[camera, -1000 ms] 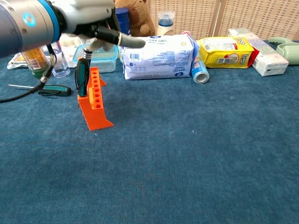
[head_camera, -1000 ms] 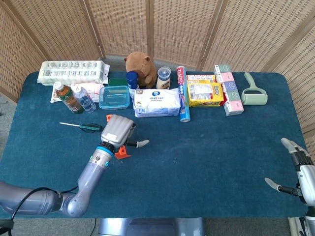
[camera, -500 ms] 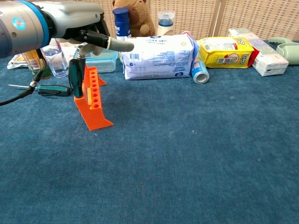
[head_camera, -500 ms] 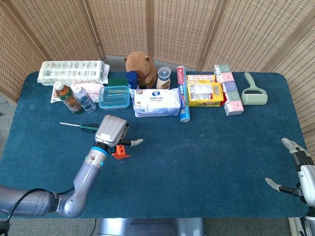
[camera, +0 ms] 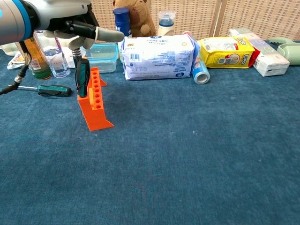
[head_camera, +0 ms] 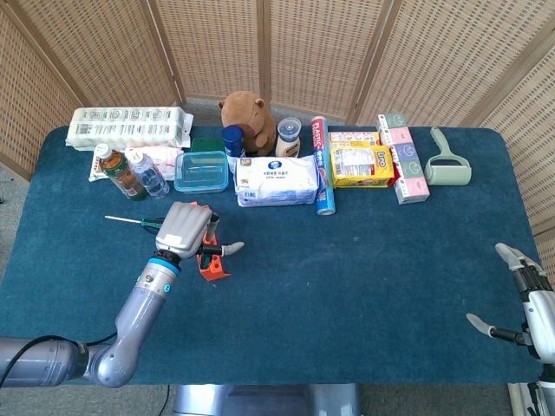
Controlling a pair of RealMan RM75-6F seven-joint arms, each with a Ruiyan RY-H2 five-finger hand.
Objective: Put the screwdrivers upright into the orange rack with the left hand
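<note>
The orange rack (camera: 96,105) stands left of centre on the blue cloth; in the head view the orange rack (head_camera: 213,269) shows just below my left hand (head_camera: 185,227). A green-and-black screwdriver (camera: 82,77) stands upright at the rack's near left end. My left hand (camera: 61,18) is above and behind it, not holding it, with one finger stretched out to the right. Whether its tip sits in a hole is hidden. A second screwdriver (camera: 49,89) lies flat to the left of the rack (head_camera: 139,223). My right hand (head_camera: 527,303) hangs at the table's right edge, fingers apart and empty.
Behind the rack stand two bottles (camera: 44,56), a clear lidded box (camera: 103,54) and a white wipes pack (camera: 157,51). Further right lie a blue can (camera: 200,70), a yellow packet (camera: 225,50) and boxes (head_camera: 403,160). A plush toy (head_camera: 247,117) sits at the back.
My left hand has drifted left across the table. The upright screwdriver swung away to the rack's left half a second ago and is back at its near end now. The right hand has not moved.
</note>
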